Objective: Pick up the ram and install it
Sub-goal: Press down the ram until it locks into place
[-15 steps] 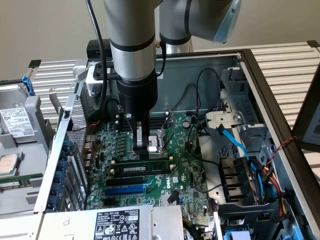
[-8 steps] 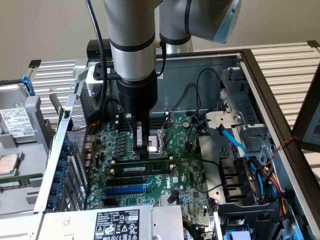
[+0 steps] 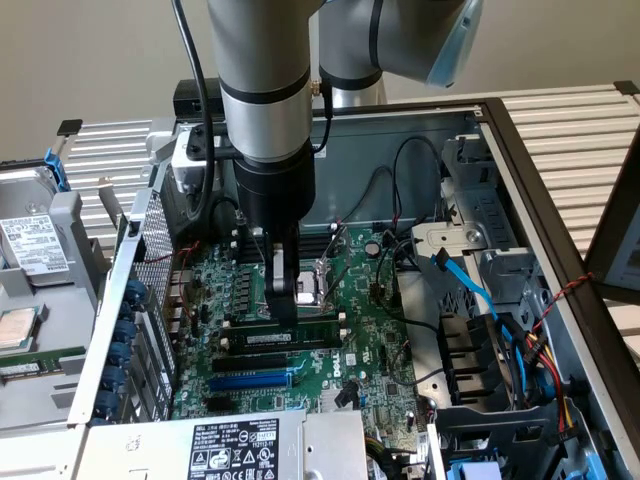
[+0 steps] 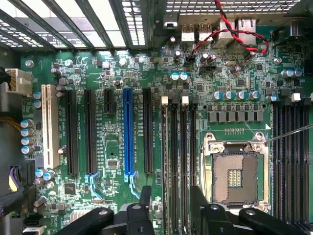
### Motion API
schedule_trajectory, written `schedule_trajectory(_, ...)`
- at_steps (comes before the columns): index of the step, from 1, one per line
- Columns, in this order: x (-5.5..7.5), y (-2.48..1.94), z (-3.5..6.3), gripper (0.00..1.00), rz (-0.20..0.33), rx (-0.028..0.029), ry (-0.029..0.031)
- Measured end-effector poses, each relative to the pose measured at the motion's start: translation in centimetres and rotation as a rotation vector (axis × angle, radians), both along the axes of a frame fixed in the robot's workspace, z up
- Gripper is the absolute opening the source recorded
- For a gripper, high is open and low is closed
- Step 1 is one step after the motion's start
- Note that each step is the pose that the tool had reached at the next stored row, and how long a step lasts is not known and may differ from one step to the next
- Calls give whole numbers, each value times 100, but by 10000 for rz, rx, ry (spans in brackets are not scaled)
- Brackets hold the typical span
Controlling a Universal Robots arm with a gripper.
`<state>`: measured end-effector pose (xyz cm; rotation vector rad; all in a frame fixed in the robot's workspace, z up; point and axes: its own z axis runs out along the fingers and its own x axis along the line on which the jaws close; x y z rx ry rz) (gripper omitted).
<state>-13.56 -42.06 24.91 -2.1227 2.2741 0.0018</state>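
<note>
The ram [image 3: 300,336], a long green stick with a small white label, stands on edge in a black slot on the motherboard [image 3: 370,340] inside the open computer case. My gripper [image 3: 285,308] reaches straight down onto its middle. In the wrist view my gripper [image 4: 171,208] is open, with one black finger [image 4: 145,198] on either side of the bank of long black slots [image 4: 178,147] with white end clips. There the stick is edge-on and hard to tell from the slots. Whether the fingers touch it cannot be told.
The empty processor socket [image 4: 235,171] lies just beside the slots, and the blue slot [image 4: 128,132] on their other side. Blue and black cables [image 3: 490,310] and a drive cage fill the exterior view's right. A hard drive [image 3: 40,240] and another green stick [image 3: 40,362] lie outside the case.
</note>
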Motion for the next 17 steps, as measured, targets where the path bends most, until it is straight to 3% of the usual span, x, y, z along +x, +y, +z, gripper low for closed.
schedule_trajectory(3,0,0,0,44,0,0,0)
schedule_trajectory(9,1,0,0,14,0,0,0)
schedule_trajectory(14,21,0,-1,11,2,14,-1)
schedule_trajectory(17,156,0,-12,11,0,85,0)
